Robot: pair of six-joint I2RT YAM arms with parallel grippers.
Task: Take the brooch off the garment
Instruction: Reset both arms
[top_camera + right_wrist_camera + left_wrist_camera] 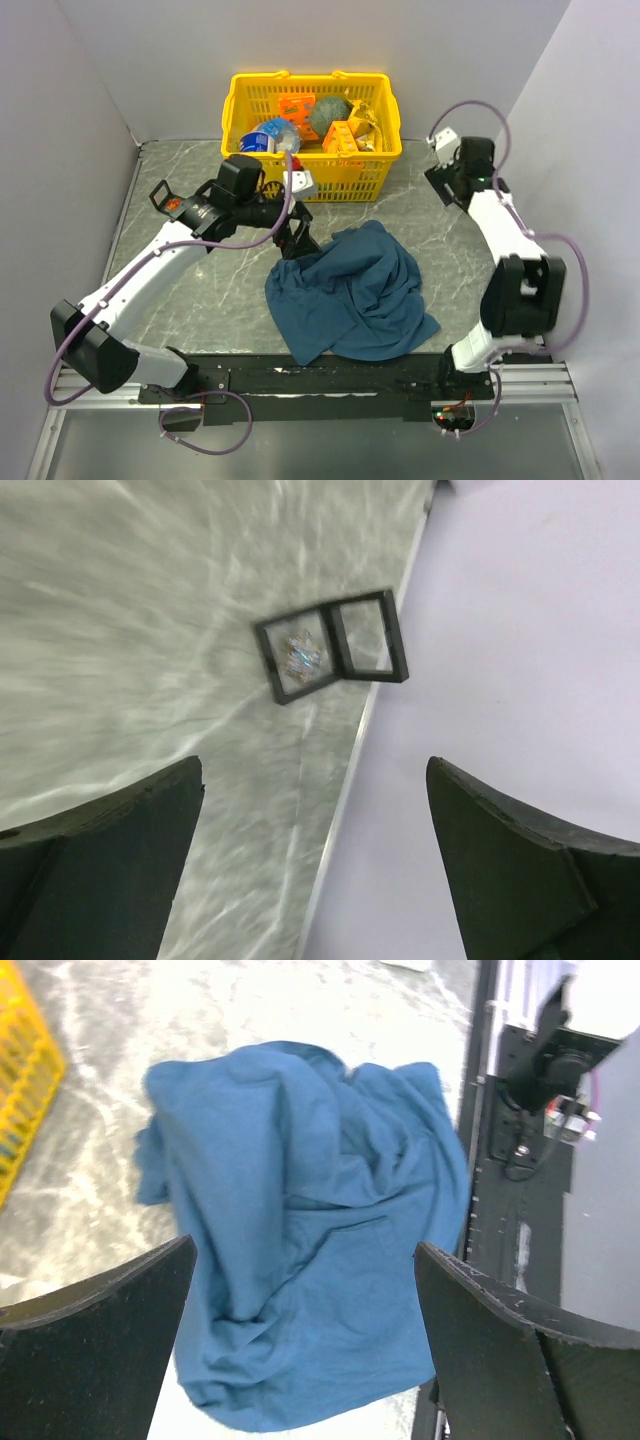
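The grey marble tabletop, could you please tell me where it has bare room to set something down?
Bare: between the crumpled blue cloth garment and the right arm; also the near-left stretch between the left arm and the garment. Crowded: behind the garment, by the yellow plastic basket.

Black hinged frame (330,645) blurred, yellow basket (22,1090) cropped at edge

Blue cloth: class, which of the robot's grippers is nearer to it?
Left. The left gripper hovers at the far left edge of the cloth; the right gripper is well off to its far right, near the wall.
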